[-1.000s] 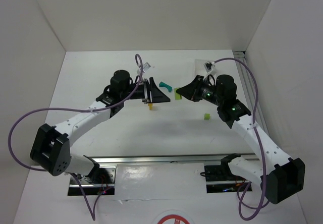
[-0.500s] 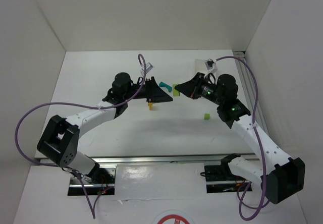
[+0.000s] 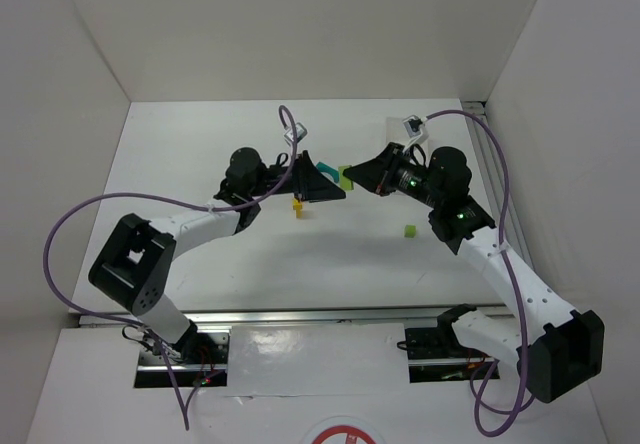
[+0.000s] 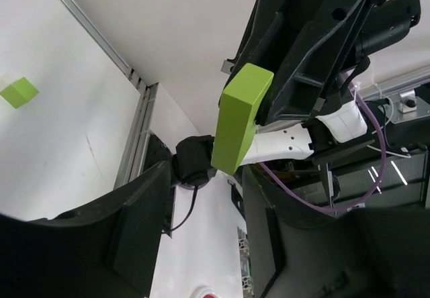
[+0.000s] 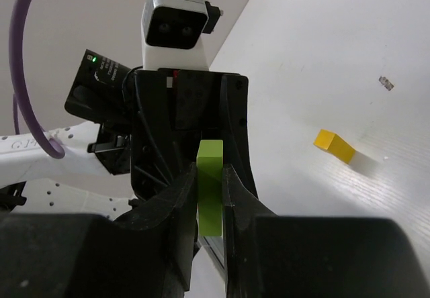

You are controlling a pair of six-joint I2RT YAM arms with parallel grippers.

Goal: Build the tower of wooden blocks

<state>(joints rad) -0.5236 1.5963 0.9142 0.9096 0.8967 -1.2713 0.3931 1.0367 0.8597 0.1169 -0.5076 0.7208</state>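
Now the left arm has swung its elbow inward over the last second. Its left gripper [image 3: 335, 186] has come across the white table [image 3: 180, 154] to face the right gripper [image 5: 209, 167] tip to tip, and its jaws have narrowed somewhat. They stand apart holding nothing.

Nearest the bases, a small lime-green wooden cube [image 3: 409, 230] sits alone on the table. A little farther out, just on the near side of the left gripper, lies a small yellow wooden block [image 3: 298, 206]. Neither has moved.

Beyond these, the right gripper is clamped on the long lime-green wooden post [image 4: 242, 117], which has travelled leftward with it and hangs in the air just ahead of the left fingers. This looks like a handover or regrip, so no part of the tower stands yet.

In the right wrist view the post's long axis runs straight up the frame between the pads, one end sticking out past the fingertips. In the left wrist view it stands broadside, with its upper end leaning right. Its true tilt against the table cannot be told.

Farthest out, the teal arch-shaped wooden bridge piece [image 3: 328, 171] lies on the table just behind the two grippers.
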